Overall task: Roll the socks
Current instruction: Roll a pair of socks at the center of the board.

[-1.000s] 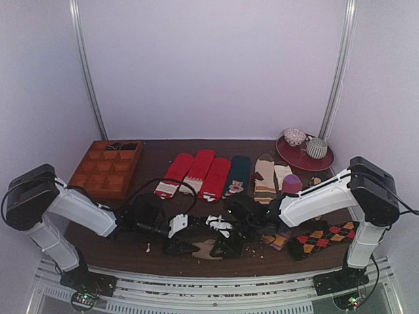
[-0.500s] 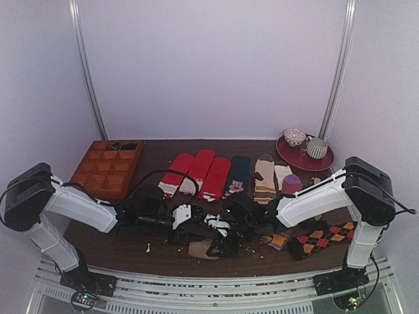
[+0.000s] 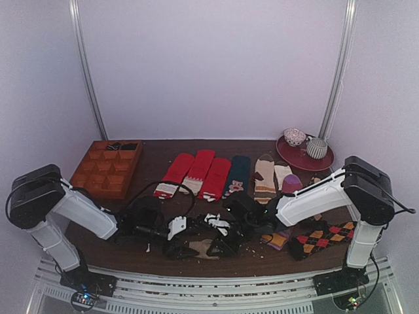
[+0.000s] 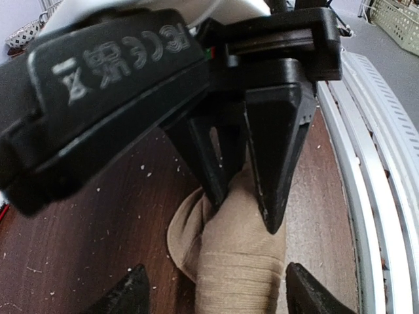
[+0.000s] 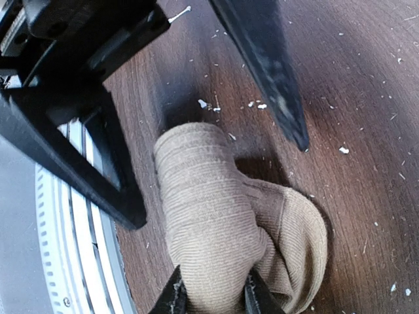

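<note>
The tan socks (image 3: 198,248) lie as a partly rolled bundle near the table's front edge, between my two grippers. In the right wrist view the ribbed roll (image 5: 203,222) has a loose fold (image 5: 294,242) hanging beside it. My right gripper (image 5: 215,297) is shut on the roll's near end; it shows in the top view (image 3: 219,246). My left gripper (image 4: 216,288) is open, its fingertips (image 4: 134,284) standing wide on either side of the bundle (image 4: 239,261); in the top view it (image 3: 177,246) is just left of the bundle.
Red socks (image 3: 196,173), a dark green sock (image 3: 237,173) and beige striped socks (image 3: 265,176) lie in a row behind. Argyle socks (image 3: 324,237) lie at the right. A wooden compartment tray (image 3: 108,167) stands back left, a red plate (image 3: 304,160) with cups back right. The metal rail (image 3: 209,275) runs just in front.
My left gripper rose and pulled back from the bundle, then came down again, open around it. My right gripper stayed shut on the tan roll, shifting little.
</note>
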`<state>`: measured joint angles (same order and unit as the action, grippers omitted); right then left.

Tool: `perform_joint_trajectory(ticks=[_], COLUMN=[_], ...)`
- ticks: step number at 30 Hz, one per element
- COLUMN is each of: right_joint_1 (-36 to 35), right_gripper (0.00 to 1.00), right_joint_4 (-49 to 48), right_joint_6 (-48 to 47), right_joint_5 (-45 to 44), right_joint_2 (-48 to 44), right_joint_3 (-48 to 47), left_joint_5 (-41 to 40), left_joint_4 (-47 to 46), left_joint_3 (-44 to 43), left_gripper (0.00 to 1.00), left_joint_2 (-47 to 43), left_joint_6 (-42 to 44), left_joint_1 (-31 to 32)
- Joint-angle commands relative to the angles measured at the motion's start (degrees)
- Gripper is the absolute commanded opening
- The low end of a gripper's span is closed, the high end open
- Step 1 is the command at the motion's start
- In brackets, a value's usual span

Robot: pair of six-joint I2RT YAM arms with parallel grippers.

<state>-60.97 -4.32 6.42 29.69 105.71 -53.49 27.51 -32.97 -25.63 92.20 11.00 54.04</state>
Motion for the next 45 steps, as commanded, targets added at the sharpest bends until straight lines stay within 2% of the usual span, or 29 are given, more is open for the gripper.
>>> perform_joint_trajectory(ticks=[1, 2, 3, 4, 10, 17, 25, 29, 34, 39, 41, 44, 45], right_joint_1=[0.32, 0.39, 0.41, 0.41, 0.47, 0.56, 0.52, 0.57, 0.56, 0.58, 0.53, 0.58, 0.55], right_gripper=[0.23, 0.23, 0.23, 0.23, 0.23, 0.23, 0.23, 0.22, 0.22, 0.22, 0.22, 0.22, 0.22], right_joint_4=[15.98, 15.94, 15.88, 15.77, 15.42, 14.95, 14.58, 14.2, 14.25, 14.0, 13.84, 13.65, 13.63], right_joint_6=[0.25, 0.19, 0.18, 0.18, 0.0, 0.37, 0.6, 0.79, 0.66, 0.7, 0.7, 0.86, 0.88], right_joint_5=[-6.28, -6.12, -5.94, -5.76, -5.48, -5.44, -5.35, -5.3, -5.23, -5.0, -5.08, -5.02, -5.0], right_joint_2=[6.3, 6.33, 6.26, 6.21, 6.24, 5.95, 6.21, 6.11, 5.85, 6.22, 6.21, 6.26, 6.25], right_joint_3=[3.75, 3.76, 3.82, 3.76, 3.93, 4.1, 4.25, 4.37, 4.64, 4.73, 4.85, 5.02, 5.05], left_joint_5=[4.68, 4.95, 5.29, 5.46, 7.26, 8.08, 9.23, 9.54, 9.23, 10.42, 10.6, 11.52, 11.98], left_joint_4=[-9.5, -9.79, -10.06, -10.66, -13.99, -30.42, -31.18, -33.04, -42.34, -45.49, -44.73, -41.42, -40.59], left_joint_3=[-0.58, -0.78, -0.91, -0.64, 0.78, 8.02, 5.89, 4.64, 5.57, 5.33, 5.09, 4.32, 4.2], left_gripper=[0.78, 0.83, 0.94, 0.98, 0.98, 0.96, 0.96, 0.92, 0.89, 0.84, 0.79, 0.65, 0.64], left_joint_2=[3.0, 3.56, 4.13, 4.53, 5.93, 7.68, 10.01, 13.44, 19.68, 23.1, 23.28, 23.27, 23.28], left_joint_6=[-4.07, -4.21, -4.26, -4.29, -6.04, -14.36, -15.79, -17.75, -23.75, -25.96, -25.87, -24.56, -24.14], left_joint_1=[-0.18, -0.18, -0.17, -0.16, -0.37, -2.04, -2.07, -2.1, -2.85, -3.15, -3.15, -3.15, -3.15])
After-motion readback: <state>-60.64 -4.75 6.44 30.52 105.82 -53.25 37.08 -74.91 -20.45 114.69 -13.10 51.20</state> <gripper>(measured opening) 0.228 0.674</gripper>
